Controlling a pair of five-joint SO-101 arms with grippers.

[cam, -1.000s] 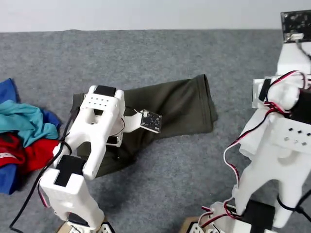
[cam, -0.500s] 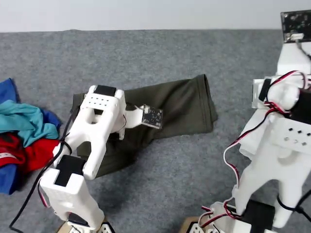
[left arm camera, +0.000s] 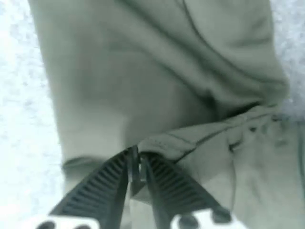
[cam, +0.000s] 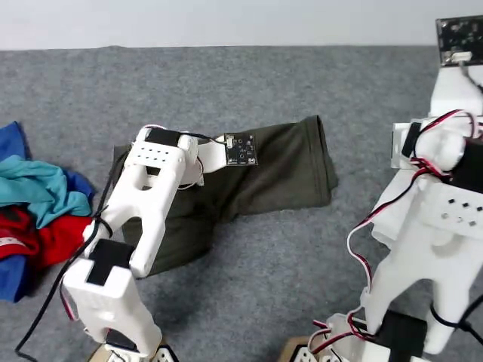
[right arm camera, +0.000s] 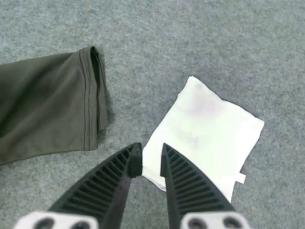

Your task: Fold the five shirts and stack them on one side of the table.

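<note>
An olive shirt (cam: 279,166) lies partly folded in the middle of the grey table. My left arm (cam: 155,173) stands over its left part, and my left gripper (left arm camera: 136,164) is shut on a fold of the olive shirt (left arm camera: 157,71), pinching a hem edge. My right gripper (right arm camera: 150,162) hovers narrowly open with nothing between its fingers, above the near corner of a folded white shirt (right arm camera: 205,129). The olive shirt's sleeve end (right arm camera: 93,95) lies just beside that white shirt.
A heap of blue, teal and red shirts (cam: 30,211) sits at the table's left edge. The right arm's white body (cam: 438,226) and red cables stand at the right. Bare grey felt (cam: 287,279) stretches in front of the olive shirt.
My left wrist has swung away from the table's front toward the far side, carrying the pinched olive fabric with it. The right arm has stayed still.
</note>
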